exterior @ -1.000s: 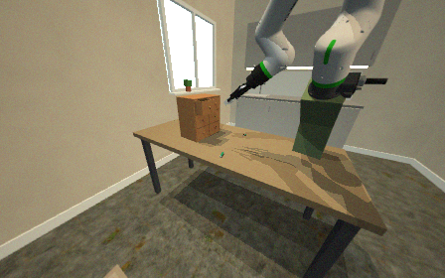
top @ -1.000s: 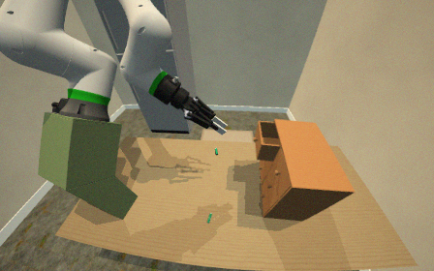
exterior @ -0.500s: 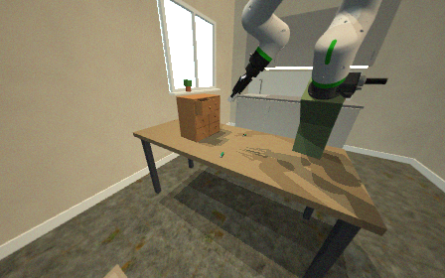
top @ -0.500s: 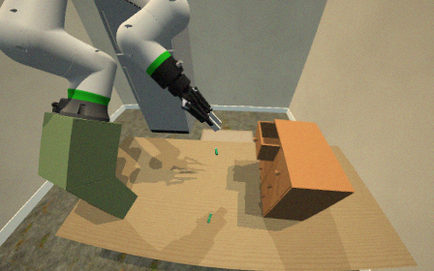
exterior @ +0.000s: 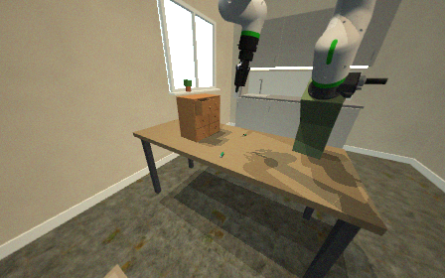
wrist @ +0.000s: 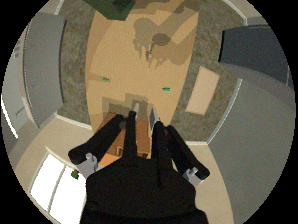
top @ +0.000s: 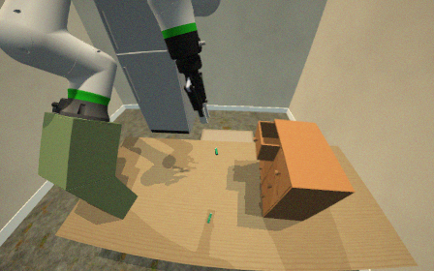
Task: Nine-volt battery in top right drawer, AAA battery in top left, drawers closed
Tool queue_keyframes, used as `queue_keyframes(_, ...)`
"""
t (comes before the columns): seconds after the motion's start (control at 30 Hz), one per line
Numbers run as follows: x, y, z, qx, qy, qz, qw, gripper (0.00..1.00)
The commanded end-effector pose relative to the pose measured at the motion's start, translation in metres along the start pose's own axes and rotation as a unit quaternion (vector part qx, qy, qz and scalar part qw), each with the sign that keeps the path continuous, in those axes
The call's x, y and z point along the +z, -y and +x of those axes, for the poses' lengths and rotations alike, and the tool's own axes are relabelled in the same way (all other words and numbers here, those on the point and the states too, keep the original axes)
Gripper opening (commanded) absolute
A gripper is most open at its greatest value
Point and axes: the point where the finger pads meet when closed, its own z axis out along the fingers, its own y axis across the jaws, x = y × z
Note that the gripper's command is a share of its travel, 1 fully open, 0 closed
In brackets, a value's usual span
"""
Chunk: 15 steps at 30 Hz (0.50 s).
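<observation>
Gripper (top: 204,113) (exterior: 238,89) (wrist: 144,110) raised above the table (top: 165,223) (exterior: 298,184) (wrist: 135,60), fingers slightly apart with nothing between. Two small green batteries lying on the wood, well apart: one (top: 216,152) (exterior: 222,155) (wrist: 166,89) toward the open drawer's side, the other (top: 209,218) (exterior: 244,134) (wrist: 105,79) opposite; too tiny to tell which is nine-volt, perhaps. Upright chest (top: 315,155) (exterior: 189,116), top-left drawer (top: 266,150) (exterior: 203,107) pulled out

Over the last second the jaws (top: 205,120) (exterior: 237,90) have swung from a long slant to a steep, nearly straight-down hang. In the top view their tips have drifted left, farther from the chest (top: 317,155) (exterior: 199,116), while the green wrist band (top: 179,30) (exterior: 250,34) has moved up and to the right. In the exterior view that band has shifted left and risen. The arm's shadow (top: 169,161) (exterior: 270,162) (wrist: 161,39) on the counter (top: 160,213) (exterior: 293,174) (wrist: 120,55) has changed shape, now showing a rounded dark patch.
</observation>
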Motion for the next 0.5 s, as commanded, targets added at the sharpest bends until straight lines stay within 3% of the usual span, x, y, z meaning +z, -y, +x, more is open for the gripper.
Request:
queue_keyframes(0.0,-0.0054,-0.0033,0.0051,0.001,-0.053,-0.002,0.999,0.2)
queue_keyframes(0.47,-0.0112,-0.0032,0.0093,0.001,-0.083,-0.002,0.997,0.2)
